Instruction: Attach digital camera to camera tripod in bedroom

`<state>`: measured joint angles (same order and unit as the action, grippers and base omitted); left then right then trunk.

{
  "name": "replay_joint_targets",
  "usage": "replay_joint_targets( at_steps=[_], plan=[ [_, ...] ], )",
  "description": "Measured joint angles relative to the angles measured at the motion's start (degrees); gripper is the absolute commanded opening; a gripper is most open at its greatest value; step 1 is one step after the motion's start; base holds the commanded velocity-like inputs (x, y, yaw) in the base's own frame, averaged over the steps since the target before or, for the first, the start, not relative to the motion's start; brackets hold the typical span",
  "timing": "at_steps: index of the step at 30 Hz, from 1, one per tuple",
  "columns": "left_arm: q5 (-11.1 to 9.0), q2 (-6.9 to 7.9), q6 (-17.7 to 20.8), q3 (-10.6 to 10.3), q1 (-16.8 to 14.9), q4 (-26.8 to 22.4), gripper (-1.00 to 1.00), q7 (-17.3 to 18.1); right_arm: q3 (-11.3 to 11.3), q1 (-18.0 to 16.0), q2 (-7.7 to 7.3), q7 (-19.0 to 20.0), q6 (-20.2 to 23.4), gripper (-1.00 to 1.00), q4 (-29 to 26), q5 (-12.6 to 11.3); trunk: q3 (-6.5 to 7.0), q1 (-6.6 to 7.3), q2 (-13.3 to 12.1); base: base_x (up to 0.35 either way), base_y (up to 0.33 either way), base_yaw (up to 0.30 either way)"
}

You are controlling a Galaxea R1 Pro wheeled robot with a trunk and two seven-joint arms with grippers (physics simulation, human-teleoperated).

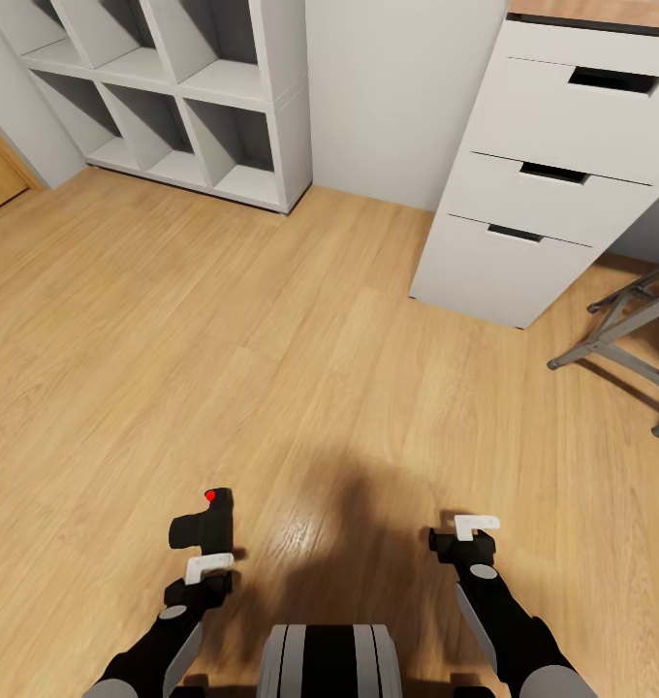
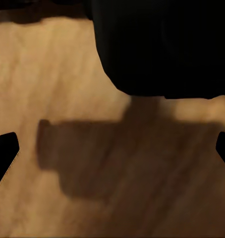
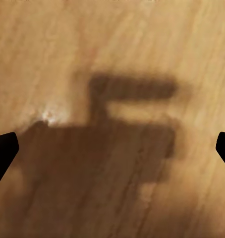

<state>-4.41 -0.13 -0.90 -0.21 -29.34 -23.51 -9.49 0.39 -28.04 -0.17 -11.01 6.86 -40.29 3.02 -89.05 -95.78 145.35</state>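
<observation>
Your left hand [image 1: 211, 562] is clamped on the digital camera [image 1: 204, 524], which stands just above it, red button up, over the wood floor [image 1: 271, 368]. Your right hand [image 1: 465, 538] holds nothing, fingers apart. Ahead stand a white drawer chest [image 1: 543, 184] and a cube shelf [image 1: 174, 97]; a grey folding frame [image 1: 630, 334] lies right.

Matt-black digital camera [image 1: 204, 523], glossy wood floor [image 1: 300, 388]

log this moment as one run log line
left tool: holding small matte-black digital camera with red button | right tool: empty, over wood floor | white drawer chest ahead
</observation>
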Motion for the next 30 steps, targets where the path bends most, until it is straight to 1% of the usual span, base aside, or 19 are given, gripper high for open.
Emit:
replay_joint_targets(
  at_steps=[7,17,30],
  plan=[
    [0.0,-0.1,0.0,0.0,0.0,-0.2,1.0,-0.1,0.0,0.0,-0.01,0.0,0.0,1.0,0.0,0.0,0.0,0.0,0.0,0.0,0.0,0.0],
    [0.1,-1.01,0.0,0.0,0.0,-1.1,1.0,-0.3,0.0,0.0,-0.04,0.0,0.0,1.0,0.0,0.0,0.0,0.0,0.0,0.0,0.0,0.0],
    [0.1,-1.23,0.0,0.0,0.0,-2.7,1.0,-0.3,0.0,0.0,0.0,0.0,0.0,1.0,0.0,0.0,-2.87,-0.34,0.2,0.0,0.0,0.0]
  ],
)
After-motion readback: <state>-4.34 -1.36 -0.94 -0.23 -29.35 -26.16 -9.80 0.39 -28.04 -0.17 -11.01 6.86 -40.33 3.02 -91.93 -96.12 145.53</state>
